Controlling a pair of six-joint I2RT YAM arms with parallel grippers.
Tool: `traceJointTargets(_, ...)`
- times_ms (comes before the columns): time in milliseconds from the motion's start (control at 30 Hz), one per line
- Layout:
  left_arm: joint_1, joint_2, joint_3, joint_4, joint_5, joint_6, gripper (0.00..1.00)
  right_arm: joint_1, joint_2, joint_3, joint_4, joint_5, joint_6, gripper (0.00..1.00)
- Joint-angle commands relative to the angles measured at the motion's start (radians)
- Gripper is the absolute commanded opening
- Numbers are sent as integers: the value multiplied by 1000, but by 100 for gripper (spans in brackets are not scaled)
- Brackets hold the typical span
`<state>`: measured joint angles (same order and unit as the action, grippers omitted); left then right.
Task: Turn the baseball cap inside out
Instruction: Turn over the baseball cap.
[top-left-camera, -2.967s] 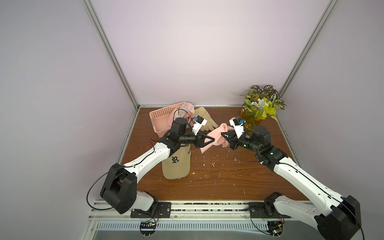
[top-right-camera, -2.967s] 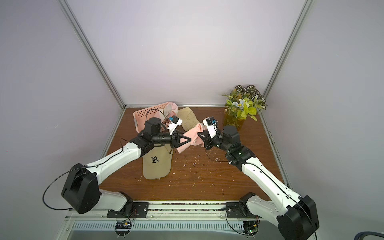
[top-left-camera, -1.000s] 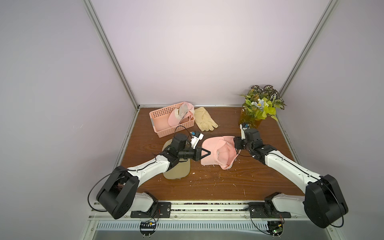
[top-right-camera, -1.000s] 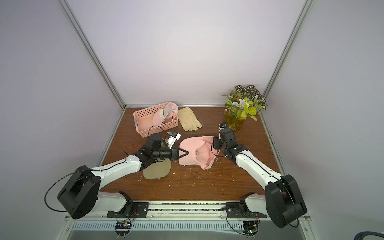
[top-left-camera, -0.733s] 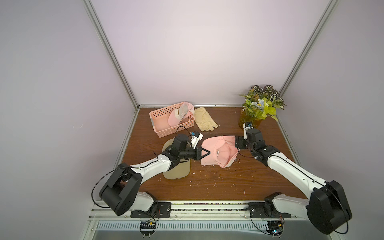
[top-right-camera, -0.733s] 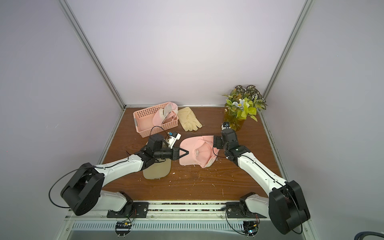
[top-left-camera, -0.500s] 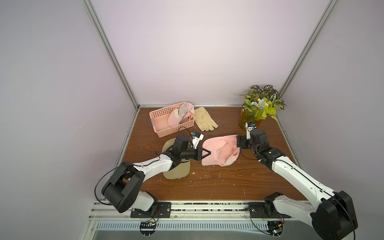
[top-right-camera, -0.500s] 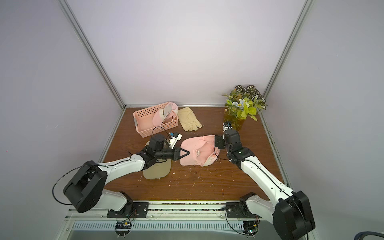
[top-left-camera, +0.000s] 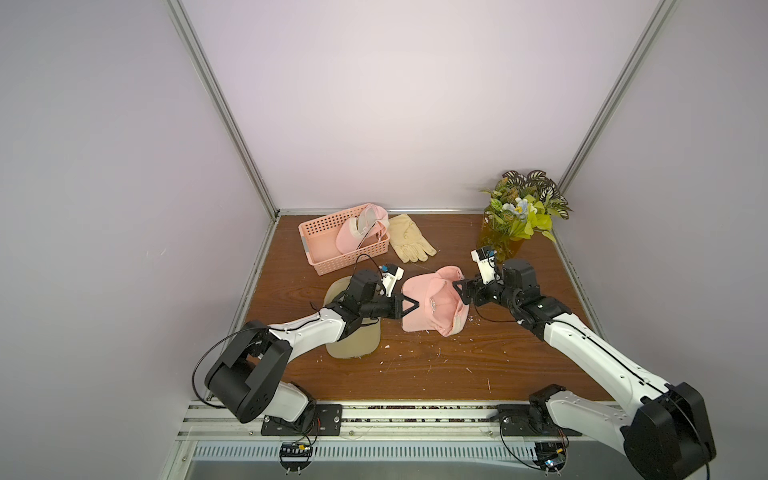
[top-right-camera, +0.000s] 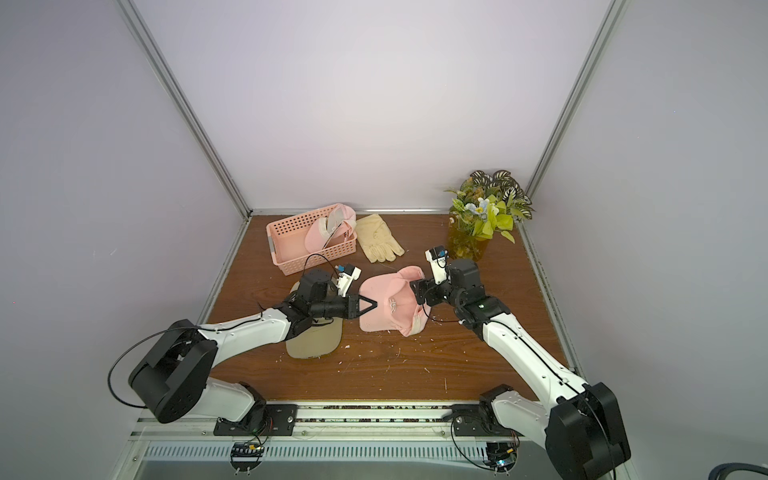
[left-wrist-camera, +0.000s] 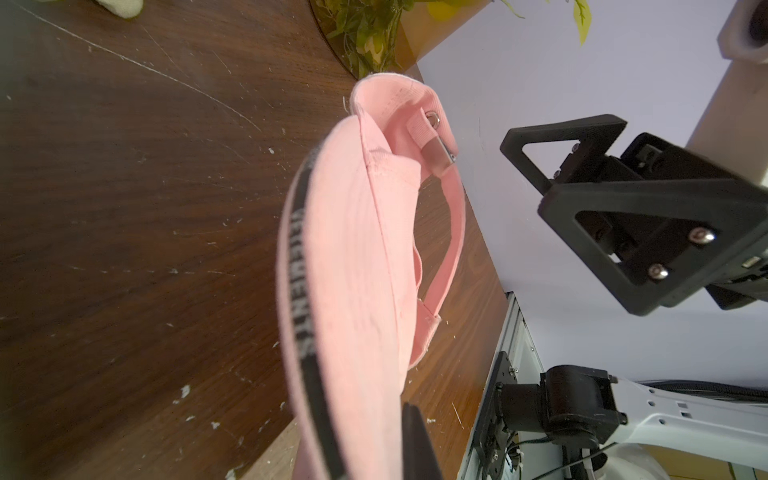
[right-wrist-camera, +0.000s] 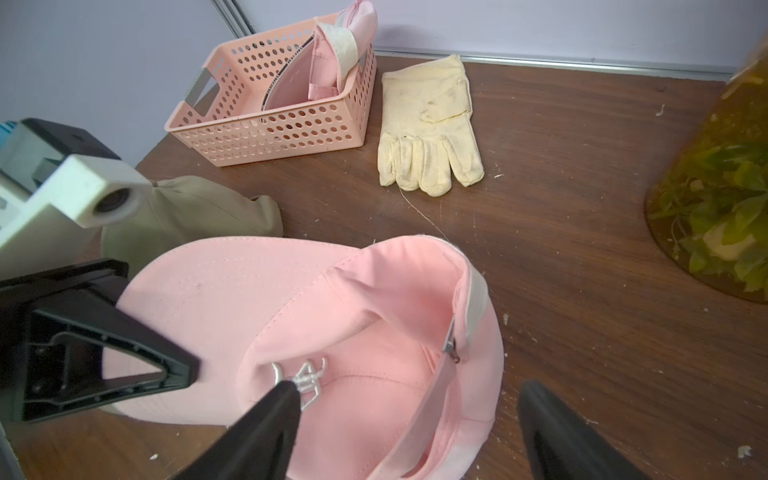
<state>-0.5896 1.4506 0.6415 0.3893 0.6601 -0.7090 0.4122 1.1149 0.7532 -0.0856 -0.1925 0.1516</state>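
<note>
The pink baseball cap (top-left-camera: 432, 303) (top-right-camera: 388, 305) is held in the air above mid-table with its crown crumpled. My left gripper (top-left-camera: 409, 309) (top-right-camera: 368, 308) is shut on the cap's brim, whose black-lettered edge (left-wrist-camera: 301, 266) runs into the jaws in the left wrist view. My right gripper (top-left-camera: 461, 291) (top-right-camera: 417, 293) (right-wrist-camera: 409, 390) hovers open at the cap's rear, holding nothing. The rear strap and metal buckle (right-wrist-camera: 451, 345) lie below its spread fingers (right-wrist-camera: 270, 415). The left wrist view shows those fingers (left-wrist-camera: 561, 141) apart from the cloth.
A tan cap (top-left-camera: 353, 340) lies under my left arm. At the back left stands a pink basket (top-left-camera: 328, 245) holding another pink cap (top-left-camera: 357, 228), with a cream glove (top-left-camera: 411, 243) beside it. A vase of plants (top-left-camera: 511, 224) stands at the back right. Pale crumbs dot the wood.
The cap came down but is still held above the table. Over the last second my right gripper opened wider and moved in over the cap's rear. My left gripper kept its hold.
</note>
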Motion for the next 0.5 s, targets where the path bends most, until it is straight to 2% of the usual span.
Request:
traceJointTargets(0,-8,-11,-24,39,-28,-26,0,-3,-43,8,43,-75,-21,85)
traceJointTargets(100,-8,-15,-37,65,-46,-44,0,0,-27,10,39,-261,-26,79)
traceJointTargets(200,-8,-5,-36,65,-52,-47,0,10,21,17,24,-372,-30,70)
traceJointTargets(300,-7,-1,-33,62,-55,-48,0,29,79,26,7,-369,-19,56)
traceJointTargets(367,-8,-1,-33,54,-66,-45,0,44,123,31,4,-369,-13,49)
traceJointTargets(467,-8,4,-29,46,-67,-41,0,73,198,45,10,-285,16,44)
